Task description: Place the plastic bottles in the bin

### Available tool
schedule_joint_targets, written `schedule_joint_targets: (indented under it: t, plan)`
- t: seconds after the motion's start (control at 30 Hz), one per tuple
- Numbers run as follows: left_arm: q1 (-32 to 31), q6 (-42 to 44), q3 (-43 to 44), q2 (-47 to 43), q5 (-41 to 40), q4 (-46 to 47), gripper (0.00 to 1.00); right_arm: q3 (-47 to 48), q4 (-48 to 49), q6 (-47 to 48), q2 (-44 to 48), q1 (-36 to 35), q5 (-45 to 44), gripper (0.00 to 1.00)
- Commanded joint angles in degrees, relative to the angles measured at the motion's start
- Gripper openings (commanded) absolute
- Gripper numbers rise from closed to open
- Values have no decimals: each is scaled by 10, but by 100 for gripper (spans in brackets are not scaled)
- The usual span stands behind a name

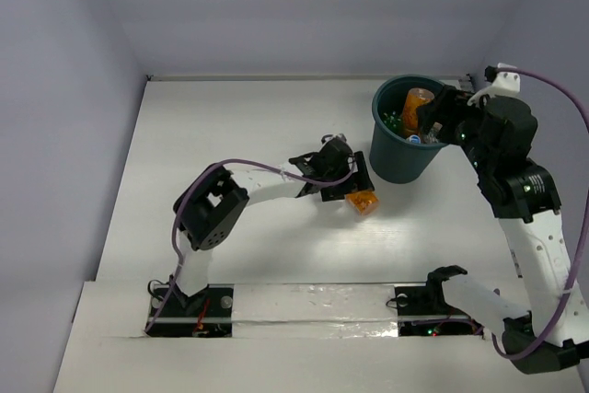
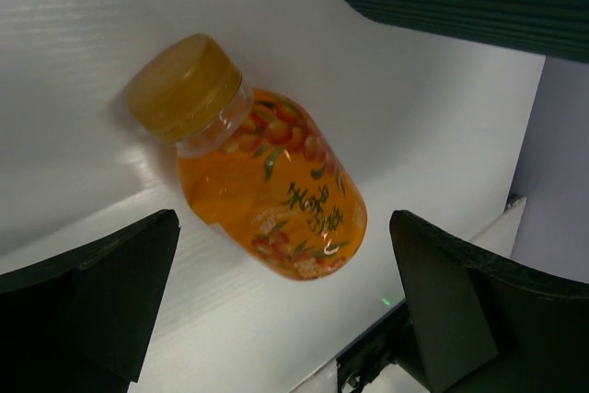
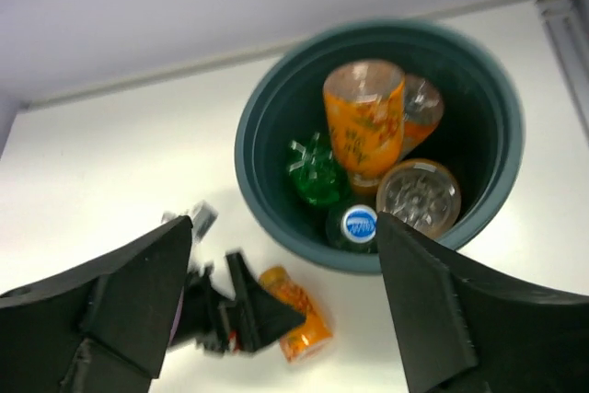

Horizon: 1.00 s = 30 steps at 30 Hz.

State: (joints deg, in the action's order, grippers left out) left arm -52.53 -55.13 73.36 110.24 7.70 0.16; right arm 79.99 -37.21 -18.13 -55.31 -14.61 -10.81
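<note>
One orange bottle (image 2: 267,186) is left to do. It lies on its side on the bench (image 1: 230,135), just left of the bin (image 1: 400,158). My left tool (image 1: 342,183) is wide open right by it, holding nothing. My right tool (image 1: 431,117) hangs wide open over the bin, where other bottles (image 3: 363,121) sit.

Stubby orange bottle (image 2: 262,181) lying beside teal bin (image 1: 401,159), other bottles (image 3: 363,121) piled inside

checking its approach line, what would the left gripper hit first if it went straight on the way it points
The stubby orange plastic bottle lying on its side on the white table, framed between the left gripper's open fingers. Nothing shows in front of it, though depth is hard to judge.
</note>
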Motion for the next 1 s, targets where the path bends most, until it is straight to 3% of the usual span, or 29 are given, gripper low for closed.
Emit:
schedule_joint_targets:
  t: [0.0, 0.13, 0.2, 0.23, 0.27, 0.37, 0.4, 0.47, 0.67, 0.73, 0.77, 0.8, 0.83, 0.9, 0.97]
  plan:
    - [0, 6, 48, 24, -14, -16, 99, -33, -10, -6, 14, 3, 67, 87]
    - [0, 14, 78, 64, -30, -32, 99, -59, -12, -11, 32, 3, 96, 88]
    - [0, 20, 79, 78, -34, -39, 91, -62, -12, -9, 37, 3, 97, 88]
    - [0, 20, 74, 80, -41, -40, 86, -62, -14, -7, 39, 3, 97, 88]
    - [0, 22, 68, 75, -44, -39, 73, -59, -16, -5, 38, 3, 97, 88]
    - [0, 29, 43, 47, -56, -44, 47, -45, -18, -1, 38, 3, 96, 88]
    - [0, 34, 37, 34, -60, -50, 43, -41, -17, -1, 39, 3, 94, 88]
    - [-5, 50, 25, -17, -71, -59, 37, -33, -14, -2, 49, 3, 87, 87]
    - [-11, 87, 68, -156, -101, -113, 37, -17, -6, -21, 68, 3, 63, 84]
    - [-11, 99, 122, -192, -110, -133, 37, -21, -1, -33, 78, 3, 58, 70]
    - [-11, 104, 145, -196, -113, -137, 37, -25, 3, -37, 84, 3, 55, 58]
    - [-11, 110, 170, -196, -117, -144, 37, -32, 6, -48, 92, 3, 48, 29]
    - [-11, 126, 223, -192, -124, -146, 37, -36, 6, -52, 98, 3, 46, 16]
    - [-11, 150, 283, -159, -134, -148, 37, -45, 13, -63, 109, 3, 40, 0]
    - [-5, 177, 386, -103, -142, -158, 37, -51, 20, -67, 128, 3, 40, 0]
